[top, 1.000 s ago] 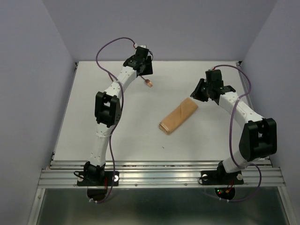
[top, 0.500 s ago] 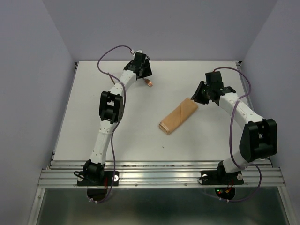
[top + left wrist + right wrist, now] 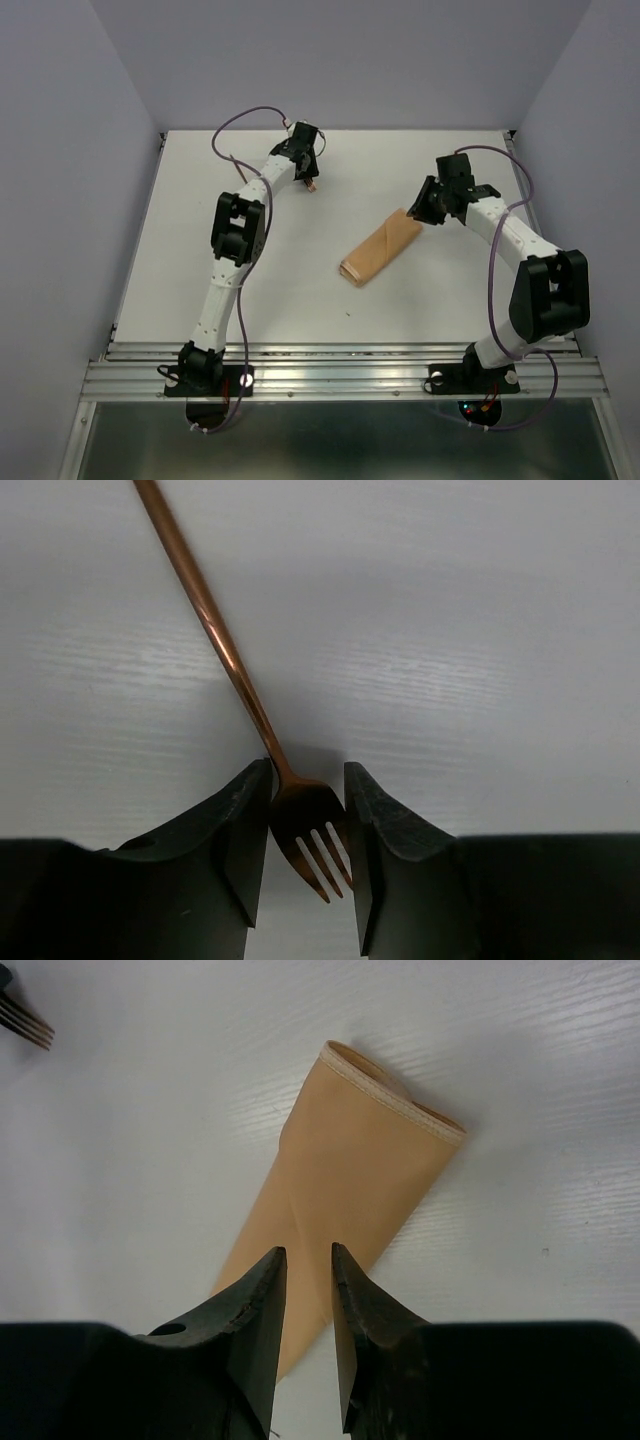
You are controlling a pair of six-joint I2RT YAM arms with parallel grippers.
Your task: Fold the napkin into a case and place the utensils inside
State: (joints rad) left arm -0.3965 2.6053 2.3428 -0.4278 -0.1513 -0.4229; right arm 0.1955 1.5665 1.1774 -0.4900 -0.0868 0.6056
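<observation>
fork between the left jaws, right pincer down on the case

the case (image 3: 380, 249) lies flat on the white table (image 3: 300, 300). it is a narrow tan pouch set on a slant, one end nearer the arm bases and to the left, the other farther off and to the right.

the right gripper (image 3: 308, 1252) is down at that farther, right-hand end of the case. its jaws stand narrow, with only a slim gap between them, and tan cloth shows through the gap. i cannot tell whether they nip a layer of it or merely rest over it. beyond the jaws, the wrist view shows an end of the case with a stitched hem, gaping slightly.

the fork (image 3: 225, 655), copper-red and very thin, lies well apart from the case, off to its left and farther from the bases. the left gripper (image 3: 307, 775) is down over it, jaws set close on either side of the fork's head. the tines point back toward the wrist and the handle runs away across the table. the jaws look to touch the head on both sides, but whether they truly hold it i cannot tell.
</observation>
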